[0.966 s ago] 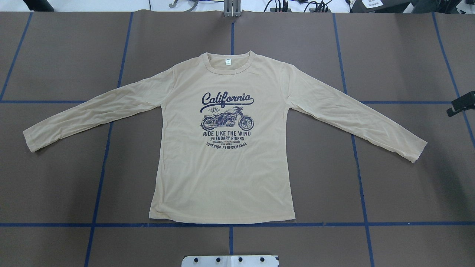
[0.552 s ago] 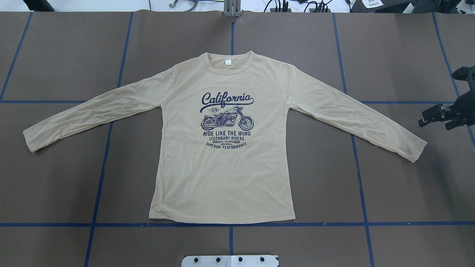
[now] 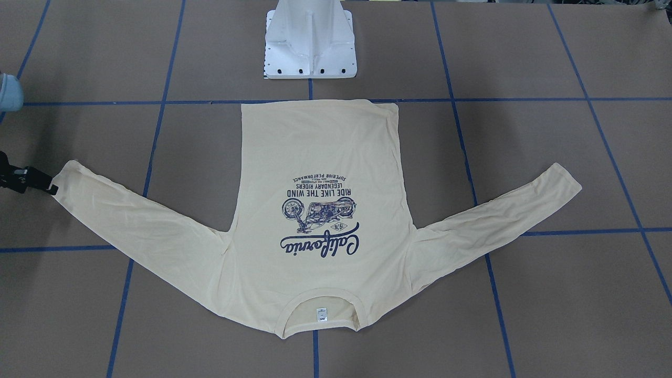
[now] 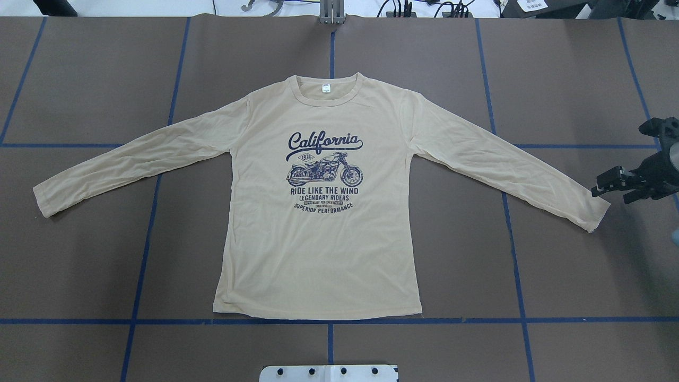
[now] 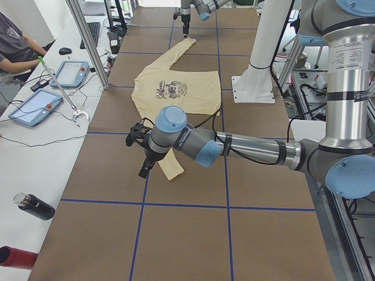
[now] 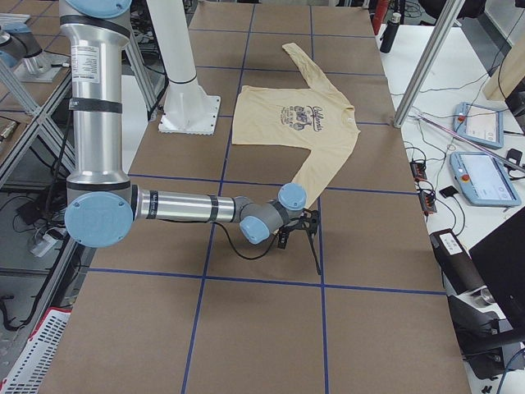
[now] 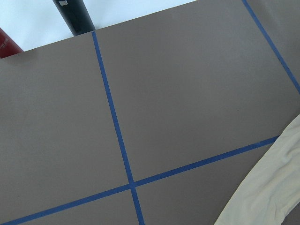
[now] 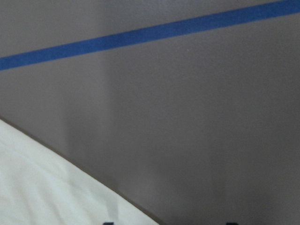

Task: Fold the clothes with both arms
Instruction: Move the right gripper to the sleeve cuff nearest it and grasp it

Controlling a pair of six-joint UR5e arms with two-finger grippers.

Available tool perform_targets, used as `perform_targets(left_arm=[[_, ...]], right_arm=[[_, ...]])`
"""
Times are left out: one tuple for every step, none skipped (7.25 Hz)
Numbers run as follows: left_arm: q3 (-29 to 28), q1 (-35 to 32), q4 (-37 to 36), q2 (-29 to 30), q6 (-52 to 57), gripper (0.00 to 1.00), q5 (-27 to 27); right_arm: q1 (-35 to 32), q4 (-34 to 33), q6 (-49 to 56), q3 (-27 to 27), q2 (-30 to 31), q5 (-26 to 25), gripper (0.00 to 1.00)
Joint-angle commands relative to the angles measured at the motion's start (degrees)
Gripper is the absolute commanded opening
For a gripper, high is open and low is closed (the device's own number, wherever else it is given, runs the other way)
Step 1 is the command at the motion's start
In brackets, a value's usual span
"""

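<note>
I saw brown tabletop point(image 4: 557, 79), gridded with blue tape lines point(image 4: 159, 321). White side desk point(image 5: 23, 170) ran along its far edge, behind aluminium post point(image 5: 88, 41). On desk I noted two blue-edged tablets point(image 5: 71, 73), black bottle point(image 5: 34, 206), red cylinder point(image 5: 14, 257), loose cables. Person point(image 5: 14, 38) sat at desk's end. Light was even, shadows soft.
</note>
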State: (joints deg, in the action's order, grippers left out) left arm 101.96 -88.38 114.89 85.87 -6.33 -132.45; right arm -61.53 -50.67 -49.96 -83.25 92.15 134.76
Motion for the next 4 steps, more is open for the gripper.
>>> perform_targets(left_arm=[[0.08,0.05,0.07,0.00,0.00,1.00,0.00],[0.08,-0.03,-0.02,0.00,0.00,1.00,-0.08],[0.08,-0.04,0.07,-0.26,0.00,1.00,-0.08],[0.17,0.05,0.07,-0.61,0.00,1.00,-0.08]], right_arm=[[0.36,0.22,-0.23,0.02,0.75,0.33,0.58],[0.71,0.22,-0.32,0.02,0.75,0.51,0.58],[0.89,0.22,-0.40,-0.07,0.75,0.59,0.59],[0.98,0.22,-0.40,-0.16,0.75,0.59,0.58]])
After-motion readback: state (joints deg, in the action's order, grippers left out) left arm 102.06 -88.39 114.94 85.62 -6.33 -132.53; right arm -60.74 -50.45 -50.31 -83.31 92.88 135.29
